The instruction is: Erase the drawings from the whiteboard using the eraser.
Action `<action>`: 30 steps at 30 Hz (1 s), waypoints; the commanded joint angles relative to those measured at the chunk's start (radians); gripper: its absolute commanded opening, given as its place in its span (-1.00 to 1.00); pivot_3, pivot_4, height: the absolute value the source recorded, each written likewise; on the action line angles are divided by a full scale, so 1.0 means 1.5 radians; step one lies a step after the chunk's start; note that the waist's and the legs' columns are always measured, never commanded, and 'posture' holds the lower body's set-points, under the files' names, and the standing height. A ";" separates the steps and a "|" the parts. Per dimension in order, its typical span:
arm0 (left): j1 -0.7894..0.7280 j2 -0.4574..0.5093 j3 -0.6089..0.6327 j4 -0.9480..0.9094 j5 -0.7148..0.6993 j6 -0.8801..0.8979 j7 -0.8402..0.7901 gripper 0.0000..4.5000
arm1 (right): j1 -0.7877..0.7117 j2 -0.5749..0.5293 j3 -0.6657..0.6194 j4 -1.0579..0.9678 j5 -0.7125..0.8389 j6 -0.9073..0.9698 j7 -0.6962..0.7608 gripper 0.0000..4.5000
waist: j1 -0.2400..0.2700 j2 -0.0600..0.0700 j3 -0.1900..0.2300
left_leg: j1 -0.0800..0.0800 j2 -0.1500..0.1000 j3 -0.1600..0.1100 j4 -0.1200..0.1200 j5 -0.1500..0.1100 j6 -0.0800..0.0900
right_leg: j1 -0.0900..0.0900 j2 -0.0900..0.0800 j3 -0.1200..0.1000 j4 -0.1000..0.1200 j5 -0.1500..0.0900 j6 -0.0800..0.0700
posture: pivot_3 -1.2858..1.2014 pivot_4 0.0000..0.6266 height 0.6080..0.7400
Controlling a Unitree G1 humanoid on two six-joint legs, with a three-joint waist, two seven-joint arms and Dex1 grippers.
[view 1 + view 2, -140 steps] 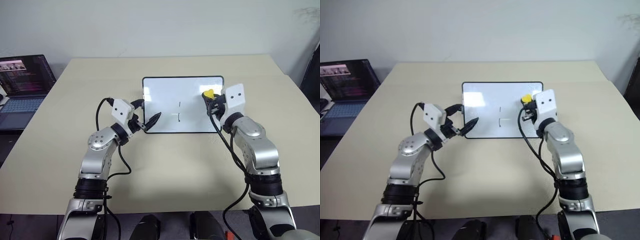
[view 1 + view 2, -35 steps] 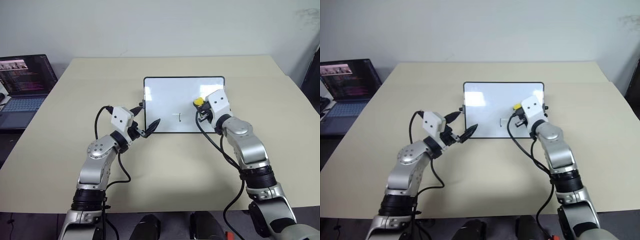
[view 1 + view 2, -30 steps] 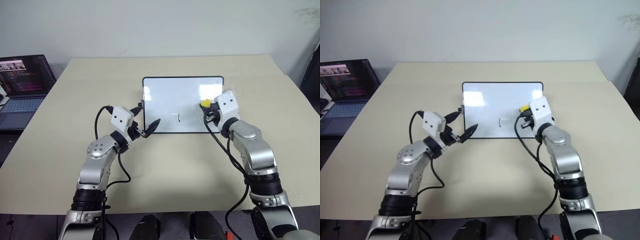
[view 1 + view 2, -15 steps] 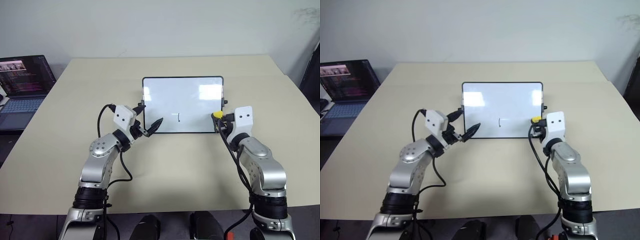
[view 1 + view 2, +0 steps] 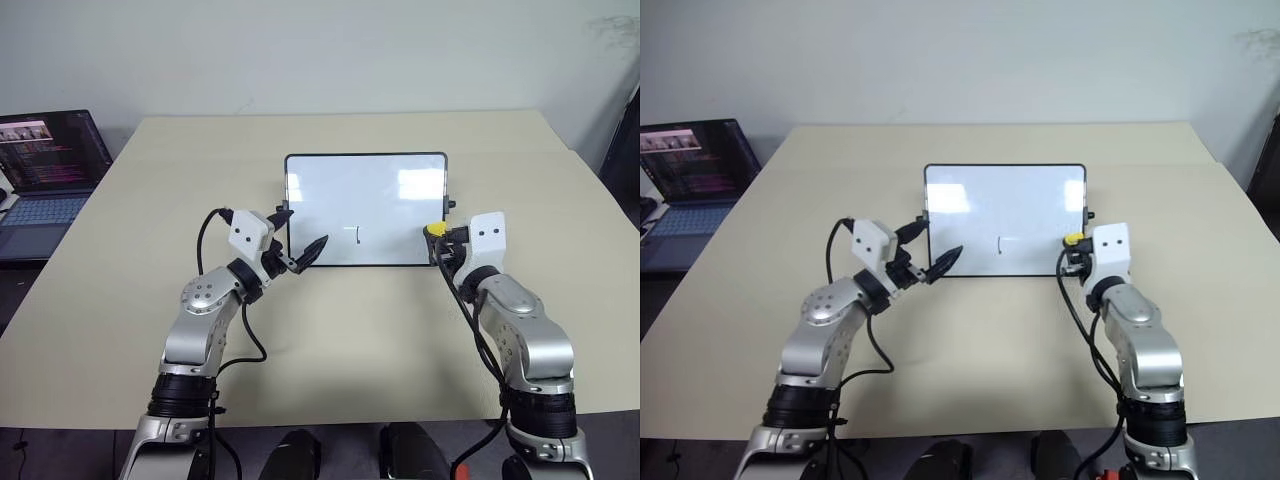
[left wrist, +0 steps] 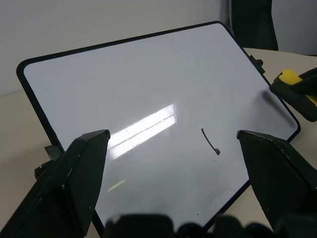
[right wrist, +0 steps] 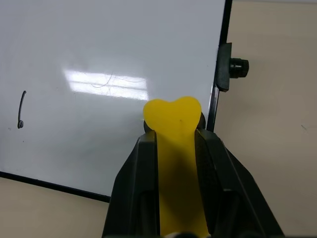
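The whiteboard (image 5: 365,195) stands tilted on the table, black-framed, with one short dark drawing (image 5: 357,235) low on its face. That stroke is also visible in the wrist views, drawing (image 6: 210,141) and drawing (image 7: 21,109). My right gripper (image 5: 438,234) is shut on the yellow eraser (image 7: 173,134), just off the board's lower right edge. My left gripper (image 5: 297,234) is open, its fingers (image 6: 84,168) spread wide at the board's lower left corner. From the left wrist the eraser (image 6: 292,82) shows past the board's right edge.
An open laptop (image 5: 45,160) sits at the far left, off the beige table (image 5: 330,330). A small black knob (image 7: 237,65) juts from the board's right frame beside the eraser. Open tabletop lies in front of the board and to both sides.
My right gripper has carried the eraser off the board's face, rightward and back toward me, to its right edge. Two strokes showed earlier; one is left. The left arm has stayed put.
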 commanded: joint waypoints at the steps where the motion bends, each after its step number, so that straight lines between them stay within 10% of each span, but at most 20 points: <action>1: 0.000 0.000 -0.006 -0.023 -0.005 -0.002 -0.005 1.00 | -0.037 -0.014 0.037 -0.014 -0.014 -0.040 0.011 -0.63 | 0.000 0.000 0.000 | 0.000 0.000 0.000 0.000 0.000 0.000 | 0.000 0.000 0.000 0.000 0.000 0.000 | 0.03 -0.52 1.00; 30: 0.057 0.006 -0.001 -0.078 -0.005 0.008 0.016 1.00 | -0.210 0.029 0.207 0.367 -0.156 -0.260 0.032 -0.63 | 0.000 0.000 0.000 | 0.001 0.000 0.000 0.001 0.000 0.000 | 0.000 0.002 0.000 0.002 0.000 0.000 | 0.03 -0.52 1.00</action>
